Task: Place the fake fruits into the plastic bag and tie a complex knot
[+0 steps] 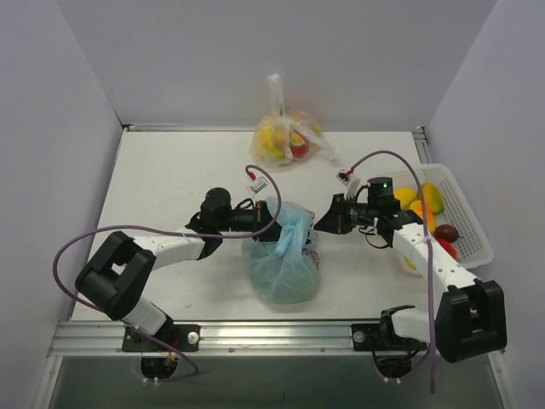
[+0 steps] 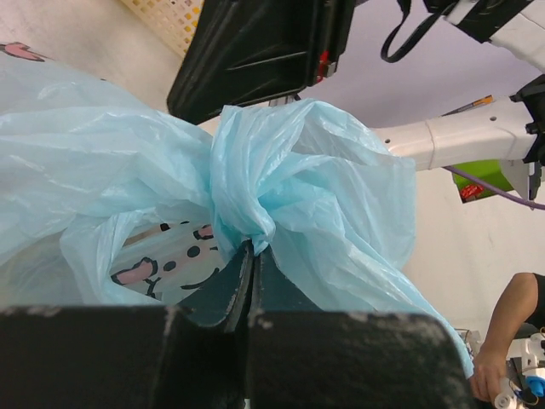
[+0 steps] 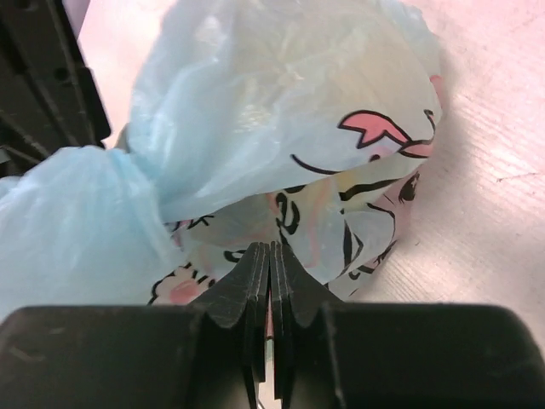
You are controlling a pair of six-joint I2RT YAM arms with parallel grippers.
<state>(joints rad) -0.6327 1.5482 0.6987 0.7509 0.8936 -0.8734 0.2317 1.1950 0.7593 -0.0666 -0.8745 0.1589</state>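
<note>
Left claw [image 2: 252,277] is pinched shut on the bunched neck of the plastic bag [image 1: 281,268], right claw [image 3: 271,273] is nearly shut but empty just off its printed side, so it sits on the surface [image 1: 170,179] held only by the left claw.

We see a white surface [image 1: 170,170] with a clear, knotted bag [image 1: 286,136] at its far edge by the back wall, a white perforated basket [image 1: 470,215] at its right edge, an aluminium rail [image 1: 272,335] along the near edge, and a person's forearm [image 2: 511,308] off beyond the surface.
</note>
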